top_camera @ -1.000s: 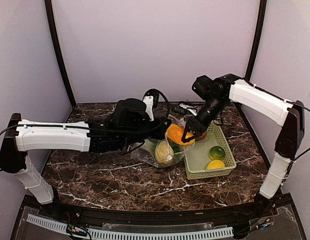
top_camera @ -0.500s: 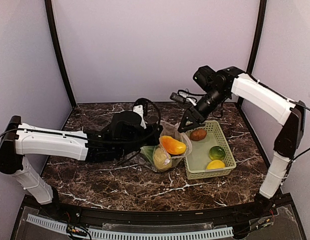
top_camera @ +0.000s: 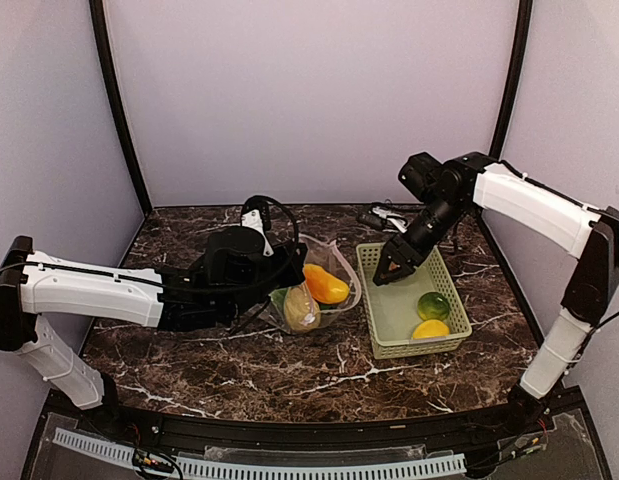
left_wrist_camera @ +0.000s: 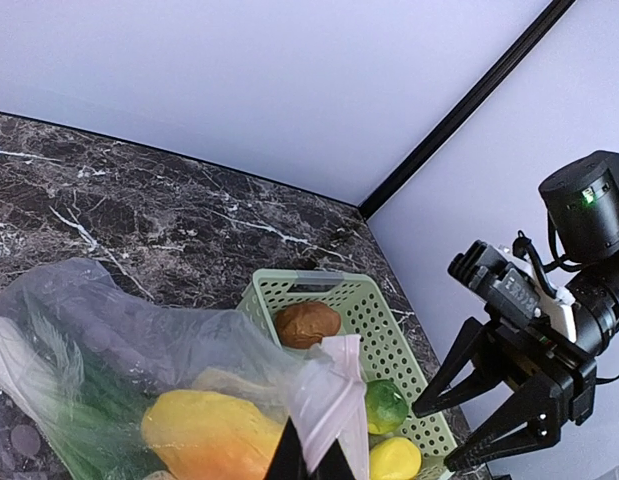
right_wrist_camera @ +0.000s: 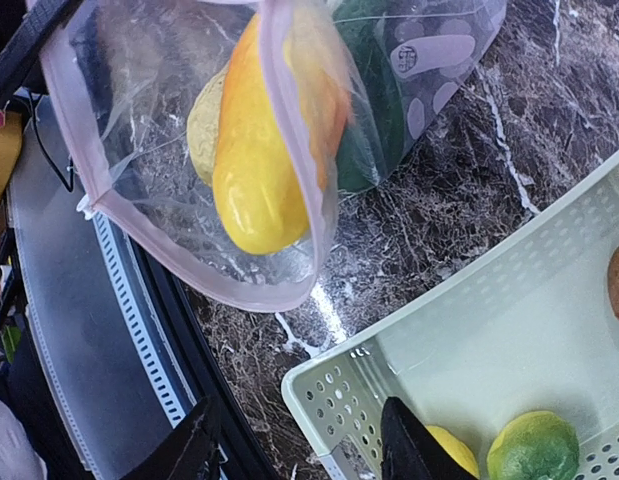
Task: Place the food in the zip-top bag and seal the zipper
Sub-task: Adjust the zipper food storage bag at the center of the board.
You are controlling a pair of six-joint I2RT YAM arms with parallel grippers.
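The left gripper (left_wrist_camera: 311, 462) is clamped on the rim of the bag (left_wrist_camera: 139, 340), holding its mouth up and turned toward the basket (left_wrist_camera: 289, 282). The right gripper (top_camera: 387, 272) hangs spread and empty over the end of the basket nearest the bag. Inside the bag lie an orange fruit (right_wrist_camera: 259, 150), a pale yellow piece and something dark green. A brown lump (left_wrist_camera: 307, 323), a lime (left_wrist_camera: 385, 405) and a lemon (left_wrist_camera: 394, 460) wait in the basket, so the job looks roughly half done. The main risk is the bag itself: it is pinched at one spot only, so the floppy mouth could sag shut, and the next piece might strike the rim and drop onto the table. The orange fruit sits close to the opening — any tilt of the left arm could spill it. The round lime and lemon may squirt out of a loose grip, and a finger reaching low could snag the slotted wall and drag the basket. The zipper (right_wrist_camera: 169, 255) is unsealed, and bulging contents near it may keep it from closing.
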